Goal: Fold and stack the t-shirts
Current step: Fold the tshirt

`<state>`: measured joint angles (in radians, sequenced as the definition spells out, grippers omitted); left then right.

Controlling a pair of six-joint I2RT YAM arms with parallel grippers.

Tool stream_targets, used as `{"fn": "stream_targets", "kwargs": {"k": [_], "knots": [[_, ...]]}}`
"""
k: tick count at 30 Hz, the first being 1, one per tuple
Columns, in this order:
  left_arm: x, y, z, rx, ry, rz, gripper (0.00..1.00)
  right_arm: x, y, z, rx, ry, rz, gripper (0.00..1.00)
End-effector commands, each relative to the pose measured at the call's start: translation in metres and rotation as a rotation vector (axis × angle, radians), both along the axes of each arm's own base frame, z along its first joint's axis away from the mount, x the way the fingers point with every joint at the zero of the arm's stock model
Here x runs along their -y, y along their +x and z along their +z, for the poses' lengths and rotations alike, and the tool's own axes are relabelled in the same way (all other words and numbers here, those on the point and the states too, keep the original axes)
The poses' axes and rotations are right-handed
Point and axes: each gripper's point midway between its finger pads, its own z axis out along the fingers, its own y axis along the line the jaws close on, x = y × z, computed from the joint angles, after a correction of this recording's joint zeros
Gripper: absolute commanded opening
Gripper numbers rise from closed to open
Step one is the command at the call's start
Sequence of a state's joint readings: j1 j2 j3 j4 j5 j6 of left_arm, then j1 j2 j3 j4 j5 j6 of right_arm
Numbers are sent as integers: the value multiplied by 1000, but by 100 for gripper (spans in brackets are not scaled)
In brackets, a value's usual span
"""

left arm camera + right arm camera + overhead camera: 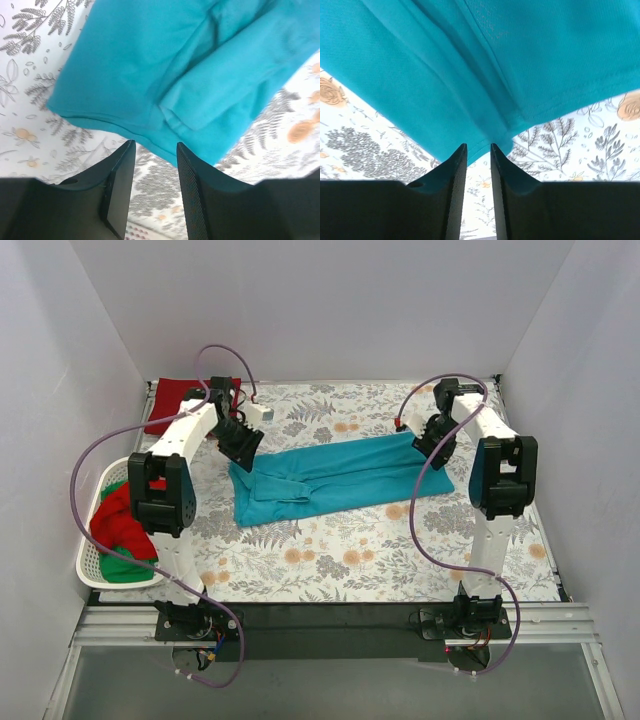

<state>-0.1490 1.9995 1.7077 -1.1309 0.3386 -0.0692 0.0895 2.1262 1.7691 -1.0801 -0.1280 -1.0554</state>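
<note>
At the teal t-shirt (340, 478) ends, both jaws stand released; a shirt-filled laundry basket (88, 573) sits far left.

We see plain white walls (320, 300) closing in the table (330, 614) on the left, back and right. A tablecloth (330, 560) with grey leaves and orange flowers covers the top. A white basket (86, 568) sits at its left edge. A metal rail (115, 626) runs along the near side, with a grey floor (350, 692) below. The light is soft and even.
</note>
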Motion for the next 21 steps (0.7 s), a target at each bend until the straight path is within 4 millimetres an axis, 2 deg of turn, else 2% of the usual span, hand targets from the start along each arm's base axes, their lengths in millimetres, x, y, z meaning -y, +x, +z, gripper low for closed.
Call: {"fn": "stream_targets", "kwargs": {"k": [1, 5, 7, 8, 16, 21], "knots": [[29, -29, 44, -34, -180, 80, 37, -11, -17, 17, -40, 72, -69, 27], [44, -47, 30, -124, -210, 140, 38, -17, -19, 11, -79, 94, -116, 21], [49, -48, 24, -142, -214, 192, 38, -16, -21, 4, -102, 89, -128, 18], [47, -54, 14, -164, -196, 217, 38, -16, -22, 2, -108, 89, -133, 18], [48, -61, -9, -219, -190, 353, 40, -19, -29, -19, -182, 92, -182, 15], [43, -67, -28, -248, -156, 427, 43, -20, -27, -19, -177, 95, -183, 15]]}}
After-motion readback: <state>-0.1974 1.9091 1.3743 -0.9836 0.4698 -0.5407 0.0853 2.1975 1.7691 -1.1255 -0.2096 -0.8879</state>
